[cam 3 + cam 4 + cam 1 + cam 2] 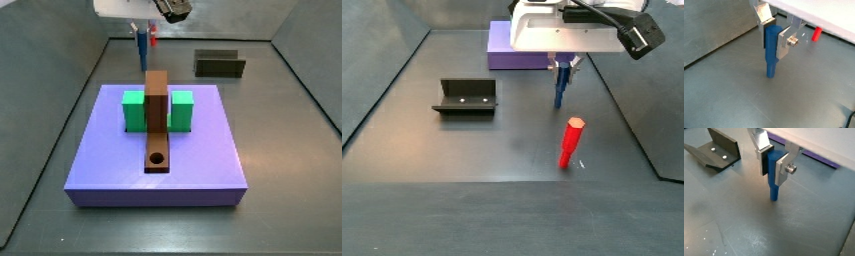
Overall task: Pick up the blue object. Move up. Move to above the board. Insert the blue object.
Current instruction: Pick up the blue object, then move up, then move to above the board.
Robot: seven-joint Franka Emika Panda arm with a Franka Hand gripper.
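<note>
My gripper (774, 45) is shut on the blue object (771, 62), a thin blue peg held upright between the silver fingers, with its lower end close to the grey floor. The same grip shows in the other wrist view, with the gripper (774, 168) on the peg (774, 190). In a side view the gripper (560, 70) and peg (557, 90) are beside the purple slab (500, 45). In the other side view the gripper (140, 35) holds the peg (139, 50) beyond the far end of the brown board (156, 120), whose round hole (158, 159) is at its near end.
The board lies between two green blocks (134, 110) on the purple slab (187, 160). A red peg (572, 143) stands on the floor near the gripper and also shows in a wrist view (817, 33). The dark fixture (465, 97) stands apart on the floor and shows in a wrist view (717, 153).
</note>
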